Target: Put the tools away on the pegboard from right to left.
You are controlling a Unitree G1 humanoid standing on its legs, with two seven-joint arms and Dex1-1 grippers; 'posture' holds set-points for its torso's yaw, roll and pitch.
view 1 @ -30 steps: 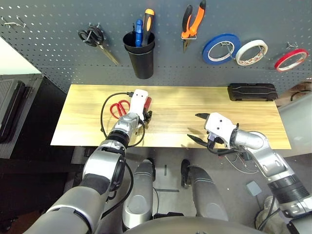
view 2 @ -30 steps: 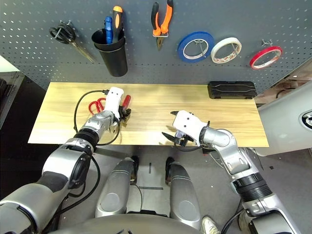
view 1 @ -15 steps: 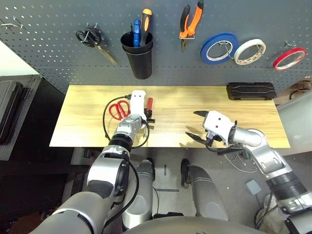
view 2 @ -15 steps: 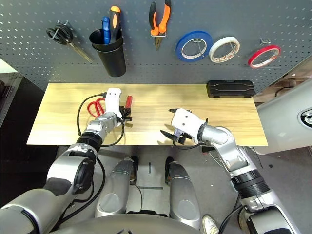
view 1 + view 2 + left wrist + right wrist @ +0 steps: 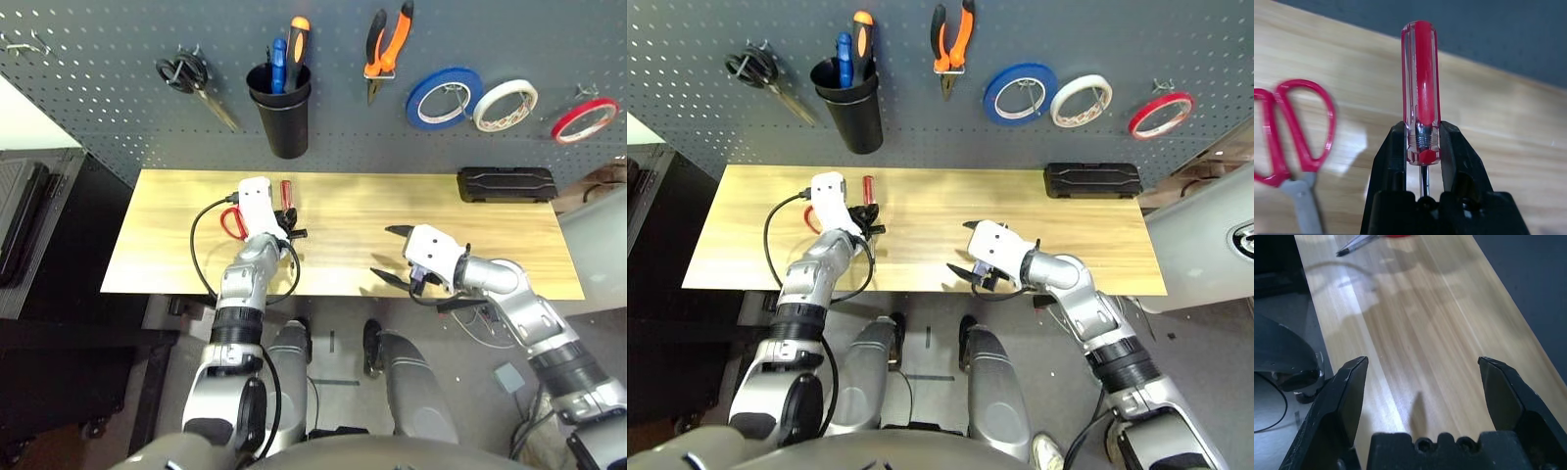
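My left gripper (image 5: pixel 285 228) is shut on the red-handled screwdriver (image 5: pixel 1420 88), gripping it at the base of the handle. The handle (image 5: pixel 286 192) points toward the pegboard (image 5: pixel 98 108), over the left half of the table. The red-handled scissors (image 5: pixel 1298 132) lie on the wood just left of that gripper, partly hidden by it in the left eye view. My right gripper (image 5: pixel 392 255) hovers open near the table's front edge with nothing between its fingers. On the pegboard hang the orange-and-black pliers (image 5: pixel 387 47) and the white tape roll (image 5: pixel 506 105).
A black cup (image 5: pixel 281 113) on the board holds a blue and an orange-black screwdriver. Black scissors (image 5: pixel 191 78), a blue tape roll (image 5: pixel 443 98) and a red tape roll (image 5: pixel 584 119) hang there too. A black case (image 5: pixel 506 183) lies at the wooden table's (image 5: pixel 343 264) back right.
My left gripper has lifted the screwdriver a little, and the forearm now stands steeper. The right gripper has drifted slightly left, still open.
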